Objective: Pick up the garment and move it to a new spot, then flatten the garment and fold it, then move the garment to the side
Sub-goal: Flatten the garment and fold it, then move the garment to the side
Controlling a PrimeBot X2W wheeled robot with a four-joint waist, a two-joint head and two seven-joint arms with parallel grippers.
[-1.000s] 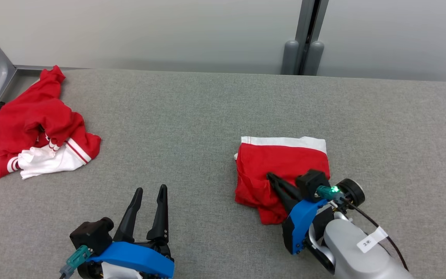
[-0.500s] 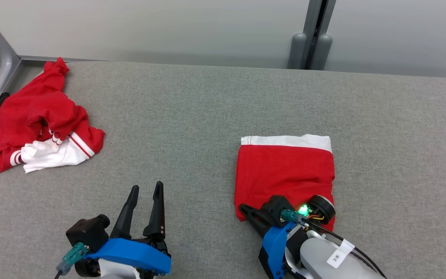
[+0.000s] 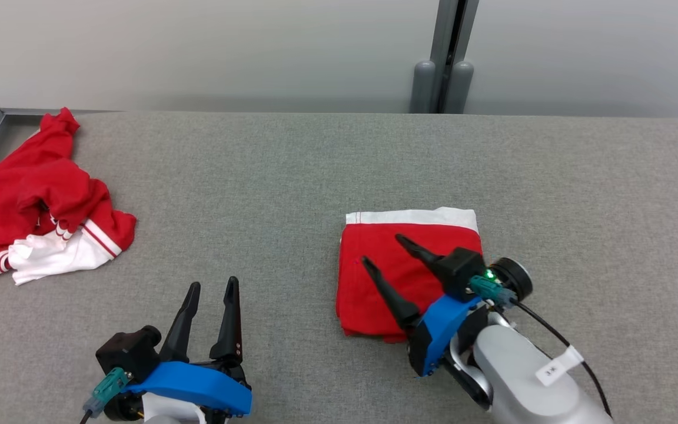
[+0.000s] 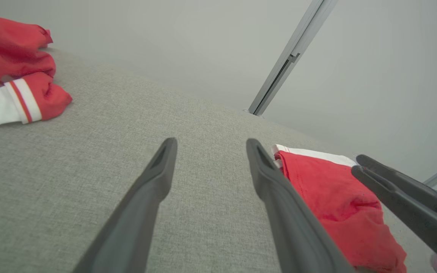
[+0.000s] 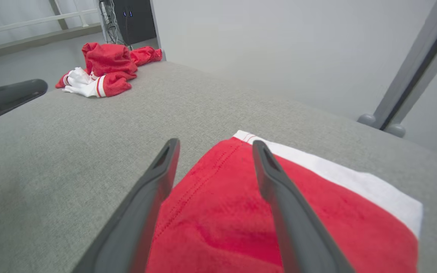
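The folded red garment [image 3: 355,297] lies flat on the gray fabric tabletop [image 3: 256,188], a little to the right of the middle, with a white band along its far edge. The right gripper [image 3: 382,248] is over this garment, coming from the near right side, and its jaws stand wide apart with no cloth between them. In the right wrist view the two dark fingers spread over the red cloth [image 5: 222,212], but I cannot tell if their tips touch it. The near edge of the garment is a bit uneven, with some layers showing one under another. The left gripper [image 3: 213,282] is at the near left of the tabletop, well apart from the folded garment; its jaws are also apart and hold nothing, and the fingers point to the far side. At the far left corner there is a crumpled pile of red and white clothes [image 3: 39,200], partly hanging over the edge of the tabletop. Behind the tabletop stands a pale wall with a gray metal post [image 3: 448,53]
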